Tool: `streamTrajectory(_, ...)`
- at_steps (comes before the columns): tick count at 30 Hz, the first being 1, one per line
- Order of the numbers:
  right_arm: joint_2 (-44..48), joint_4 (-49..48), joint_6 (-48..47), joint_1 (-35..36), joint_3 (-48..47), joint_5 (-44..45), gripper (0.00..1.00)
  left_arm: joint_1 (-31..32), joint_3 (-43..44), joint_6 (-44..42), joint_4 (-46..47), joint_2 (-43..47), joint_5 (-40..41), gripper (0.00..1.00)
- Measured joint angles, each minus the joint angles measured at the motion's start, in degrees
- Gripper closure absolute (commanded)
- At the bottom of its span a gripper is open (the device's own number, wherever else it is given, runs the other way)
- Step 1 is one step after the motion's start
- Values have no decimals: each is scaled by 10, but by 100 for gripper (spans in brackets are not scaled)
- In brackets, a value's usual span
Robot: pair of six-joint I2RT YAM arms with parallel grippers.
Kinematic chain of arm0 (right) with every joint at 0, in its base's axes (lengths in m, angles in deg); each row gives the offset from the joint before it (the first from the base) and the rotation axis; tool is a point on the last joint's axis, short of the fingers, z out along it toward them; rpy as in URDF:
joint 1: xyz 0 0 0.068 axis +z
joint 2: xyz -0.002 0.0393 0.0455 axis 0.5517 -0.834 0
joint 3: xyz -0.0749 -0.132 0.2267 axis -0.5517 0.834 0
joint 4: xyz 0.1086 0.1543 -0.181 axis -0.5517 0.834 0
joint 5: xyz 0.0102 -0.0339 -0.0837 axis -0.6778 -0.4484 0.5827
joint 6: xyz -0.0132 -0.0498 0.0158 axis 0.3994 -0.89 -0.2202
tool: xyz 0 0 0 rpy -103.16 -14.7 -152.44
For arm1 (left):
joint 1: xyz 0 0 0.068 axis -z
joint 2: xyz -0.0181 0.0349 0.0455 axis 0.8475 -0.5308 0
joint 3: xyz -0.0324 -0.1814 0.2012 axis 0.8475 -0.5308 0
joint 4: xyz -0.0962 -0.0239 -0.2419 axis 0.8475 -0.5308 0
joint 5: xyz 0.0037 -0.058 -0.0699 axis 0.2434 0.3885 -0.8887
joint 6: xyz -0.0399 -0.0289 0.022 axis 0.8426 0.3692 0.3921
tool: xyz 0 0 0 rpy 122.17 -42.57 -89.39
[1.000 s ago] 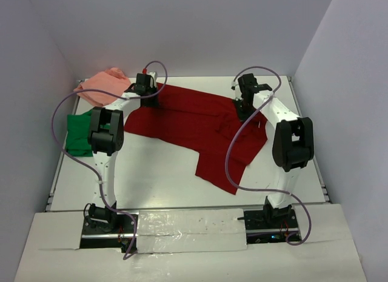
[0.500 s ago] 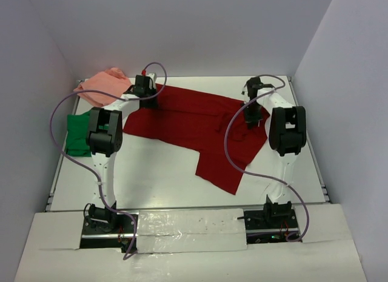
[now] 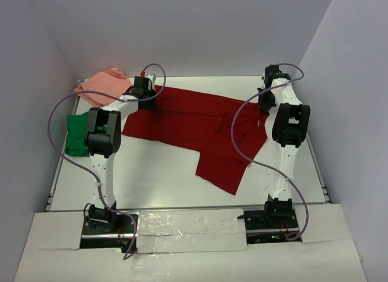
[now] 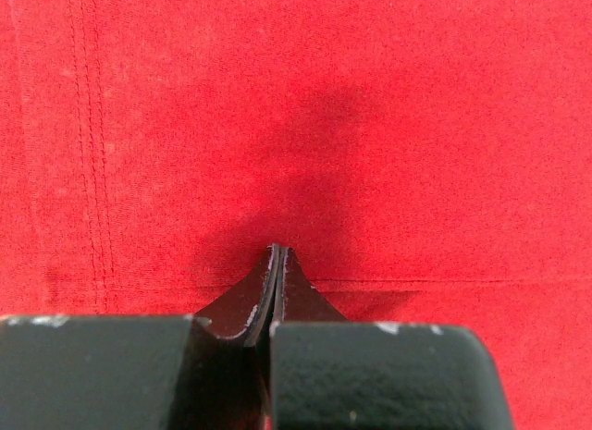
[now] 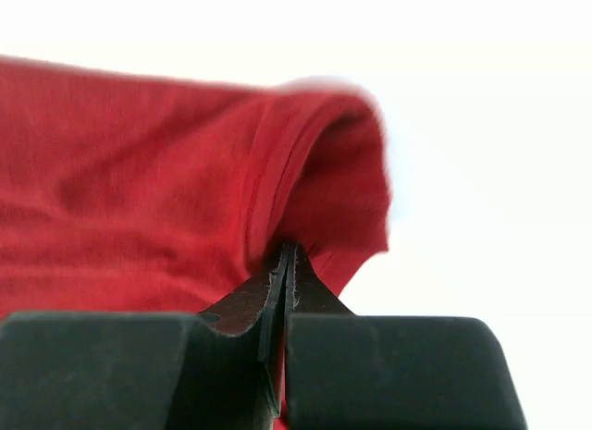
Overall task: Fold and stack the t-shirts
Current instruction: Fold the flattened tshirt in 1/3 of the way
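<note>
The dark red t-shirt (image 3: 194, 121) lies spread across the back half of the table, with one part hanging toward the front. My left gripper (image 3: 145, 101) is at the shirt's back left edge. In the left wrist view it (image 4: 277, 252) is shut on the red cloth (image 4: 351, 125) beside a stitched hem. My right gripper (image 3: 265, 104) is at the shirt's back right corner. In the right wrist view it (image 5: 289, 250) is shut on a hemmed edge of the red cloth (image 5: 139, 190), which is lifted. The bright green t-shirt (image 3: 75, 133) and the salmon pink t-shirt (image 3: 102, 85) lie at the left.
The white table (image 3: 157, 173) has grey walls on three sides. Purple cables loop over both arms. The pink shirt lies at the back left corner, and the green one just in front of it beside the left arm's elbow.
My right gripper has moved right and toward the back with the shirt's edge, drawing the right side out. My left gripper has stayed put.
</note>
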Motion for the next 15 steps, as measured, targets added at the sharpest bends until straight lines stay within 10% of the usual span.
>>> streamTrajectory(15,-64,57,28,-4,-100,-11,100,0,-7,0,-3,5,-7,100)
